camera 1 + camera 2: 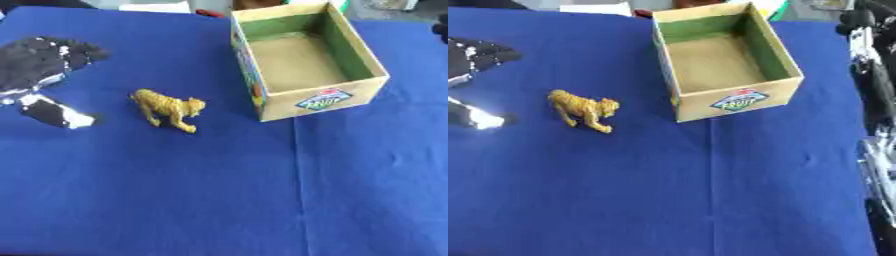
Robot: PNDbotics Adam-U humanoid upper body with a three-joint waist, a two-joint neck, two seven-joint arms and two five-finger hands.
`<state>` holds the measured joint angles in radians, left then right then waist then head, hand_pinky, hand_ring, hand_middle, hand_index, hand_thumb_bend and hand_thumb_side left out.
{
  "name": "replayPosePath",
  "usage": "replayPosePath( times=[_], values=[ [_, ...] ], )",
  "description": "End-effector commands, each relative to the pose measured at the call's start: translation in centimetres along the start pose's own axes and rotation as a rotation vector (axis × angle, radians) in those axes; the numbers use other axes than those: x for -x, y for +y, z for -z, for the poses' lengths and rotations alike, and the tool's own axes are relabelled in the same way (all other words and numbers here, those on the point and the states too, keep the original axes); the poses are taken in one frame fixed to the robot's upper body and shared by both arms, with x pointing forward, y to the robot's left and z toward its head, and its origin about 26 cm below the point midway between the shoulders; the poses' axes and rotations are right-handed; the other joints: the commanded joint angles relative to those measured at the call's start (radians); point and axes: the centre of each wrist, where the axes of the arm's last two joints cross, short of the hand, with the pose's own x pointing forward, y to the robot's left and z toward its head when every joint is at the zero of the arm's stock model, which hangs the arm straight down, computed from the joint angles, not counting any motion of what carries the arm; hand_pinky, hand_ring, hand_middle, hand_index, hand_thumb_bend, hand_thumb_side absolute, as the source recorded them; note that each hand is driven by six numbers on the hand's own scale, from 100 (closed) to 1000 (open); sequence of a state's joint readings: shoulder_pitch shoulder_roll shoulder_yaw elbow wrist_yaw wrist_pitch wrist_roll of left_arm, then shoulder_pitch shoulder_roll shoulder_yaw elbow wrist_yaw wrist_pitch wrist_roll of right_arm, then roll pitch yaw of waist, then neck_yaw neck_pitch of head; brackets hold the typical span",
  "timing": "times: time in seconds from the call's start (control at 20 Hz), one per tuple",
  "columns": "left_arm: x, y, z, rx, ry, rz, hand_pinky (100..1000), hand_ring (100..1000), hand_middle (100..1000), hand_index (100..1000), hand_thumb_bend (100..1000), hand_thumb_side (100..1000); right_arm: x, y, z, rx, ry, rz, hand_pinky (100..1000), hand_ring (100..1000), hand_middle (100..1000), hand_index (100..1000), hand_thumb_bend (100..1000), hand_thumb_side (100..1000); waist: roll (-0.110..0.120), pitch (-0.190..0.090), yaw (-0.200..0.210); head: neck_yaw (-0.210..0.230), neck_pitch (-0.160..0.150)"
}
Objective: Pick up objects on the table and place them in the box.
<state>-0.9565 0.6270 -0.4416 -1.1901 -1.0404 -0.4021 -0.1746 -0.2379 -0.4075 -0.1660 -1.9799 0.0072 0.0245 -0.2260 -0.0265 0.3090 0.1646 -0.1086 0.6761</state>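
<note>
Table: we see a blue cloth covering it; the near half lies bare from left to right, and a fold line runs toward us from the box's near corner.
Box: the cardboard box sits far and right of centre, top open, inside bare, a fruit label on its near wall.
Toy: a yellow tiger stands on the cloth left of the box, close to its near left corner but not touching, head toward the box.
Left hand: our left hand is at the far left edge, black with pale flecks, spread low over the cloth; one part reaches toward the near side. It has hold of nothing, and the tiger stands apart to its right.
Right arm: dark and silver arm parts line the right edge in the right eye view; we cannot tell the hand's fingers there.
Room: open cloth lies between the left hand and the tiger, and a narrow strip between the tiger and the box.
</note>
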Motion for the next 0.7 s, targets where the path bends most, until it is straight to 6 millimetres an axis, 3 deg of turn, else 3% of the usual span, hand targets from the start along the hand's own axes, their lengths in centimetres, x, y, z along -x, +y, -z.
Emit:
replayPosePath(
  times=[0.05, 0.15, 0.25, 0.45, 0.7],
  values=[
    [0.0, 4.3, 0.8, 0.148, -0.005, -0.02, 707, 858, 874, 977, 483, 660, -0.7, -0.2, 0.3, -0.003, -0.03, 0.0, 894, 779, 720, 853, 100, 714, 0.003, -0.024, -0.001, -0.002, -0.001],
    [-0.8, 7.6, 0.7, 0.256, -0.024, -0.062, 709, 861, 874, 973, 487, 643, -0.7, -0.2, 0.3, -0.004, -0.029, 0.001, 894, 779, 720, 853, 100, 714, 0.004, -0.024, -0.001, -0.006, -0.003],
    [-1.6, 9.4, 0.3, 0.315, -0.041, -0.092, 710, 859, 870, 977, 466, 624, -0.7, -0.1, 0.3, -0.006, -0.029, 0.003, 894, 779, 720, 853, 100, 712, 0.006, -0.024, -0.003, -0.011, -0.007],
    [-2.1, 9.5, 0.3, 0.352, -0.073, -0.12, 719, 865, 882, 991, 422, 548, -0.7, -0.1, 0.3, -0.01, -0.028, 0.004, 895, 780, 720, 853, 100, 711, 0.008, -0.022, -0.006, -0.016, -0.009],
    [-1.8, 9.1, 0.7, 0.356, -0.129, -0.139, 725, 865, 885, 989, 422, 540, -0.7, 0.0, 0.2, -0.016, -0.023, 0.006, 895, 780, 720, 854, 100, 710, 0.01, -0.021, -0.007, -0.016, -0.008]
  ],
)
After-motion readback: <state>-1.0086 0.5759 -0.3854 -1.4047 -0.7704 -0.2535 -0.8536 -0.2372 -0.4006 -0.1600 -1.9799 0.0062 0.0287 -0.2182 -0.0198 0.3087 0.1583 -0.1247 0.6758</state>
